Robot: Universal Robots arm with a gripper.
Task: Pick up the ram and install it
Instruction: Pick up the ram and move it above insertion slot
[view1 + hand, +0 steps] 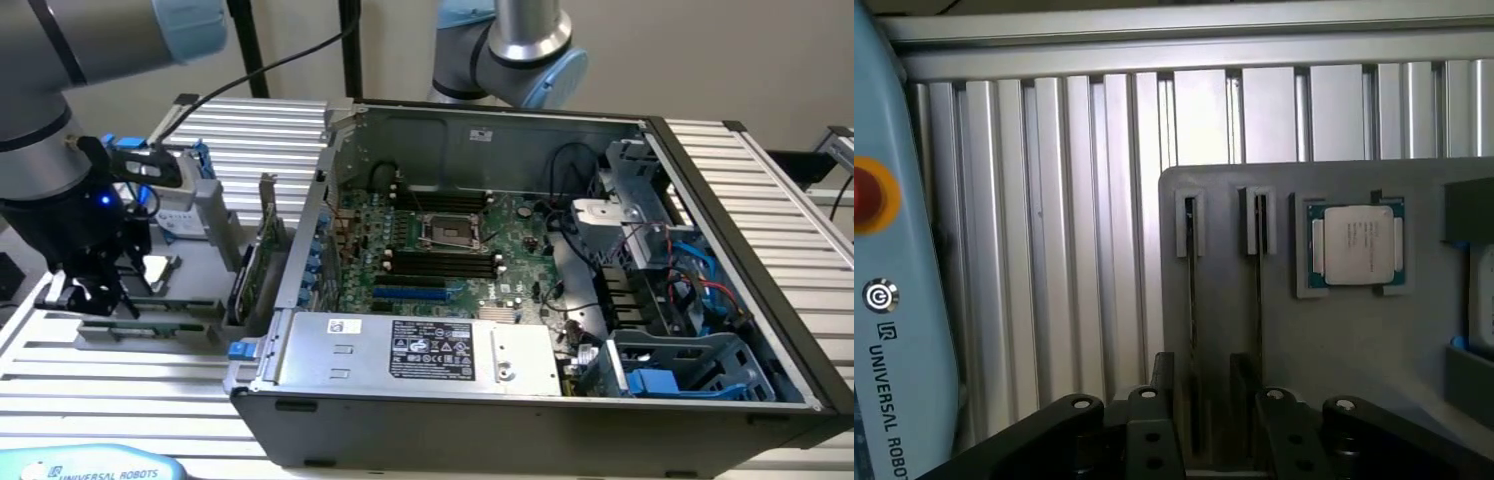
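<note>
Two thin ram sticks stand edge-on in slots of a grey holder [1354,350]. One ram [1191,290] runs down between my fingers; the other [1259,290] lies just outside one finger [1244,375]. My gripper [1202,385] is open, straddling the first stick without squeezing it. In the exterior view the gripper [91,295] hangs low over the holder [180,335], at the exterior view's left of the open computer case [441,425]. Black memory slots [441,262] lie on the green motherboard inside the case.
A square silver processor chip [1351,245] sits in a pocket of the holder. A larger green expansion card [260,255] stands between holder and case. A blue teach pendant [894,300] lies on the ribbed aluminium table. A second arm [514,50] stands behind the case.
</note>
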